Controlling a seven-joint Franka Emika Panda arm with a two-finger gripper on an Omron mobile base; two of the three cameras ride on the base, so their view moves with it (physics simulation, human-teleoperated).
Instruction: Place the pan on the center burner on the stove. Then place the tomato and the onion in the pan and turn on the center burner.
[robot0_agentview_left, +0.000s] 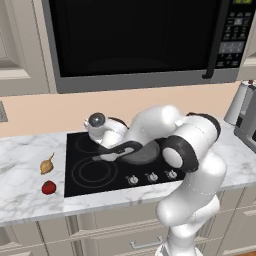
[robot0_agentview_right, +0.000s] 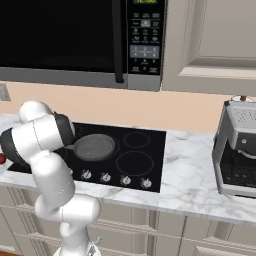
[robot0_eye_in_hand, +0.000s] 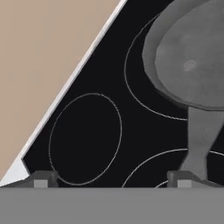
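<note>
The dark grey pan (robot0_agentview_left: 144, 153) lies flat on the stove (robot0_agentview_left: 80, 185), over the center burner (robot0_eye_in_hand: 127, 81), whose ring shows around its rim. Its handle (robot0_eye_in_hand: 199, 140) points left toward my gripper (robot0_eye_in_hand: 112, 181). The gripper is open and hangs just above the cooktop at the handle's end; the right fingertip (robot0_eye_in_hand: 180, 178) is beside the handle, with nothing held between the fingers. From the right base view the pan (robot0_agentview_right: 94, 147) is partly behind my arm. The onion (robot0_agentview_left: 47, 164) and the tomato (robot0_agentview_left: 48, 187) rest on the marble counter left of the stove.
A row of silver knobs (robot0_agentview_left: 151, 176) lines the stove's front edge. A black microwave (robot0_agentview_left: 135, 40) hangs above. A coffee machine (robot0_agentview_right: 237, 150) stands on the counter to the right. Smaller burner rings (robot0_eye_in_hand: 85, 138) lie around the pan.
</note>
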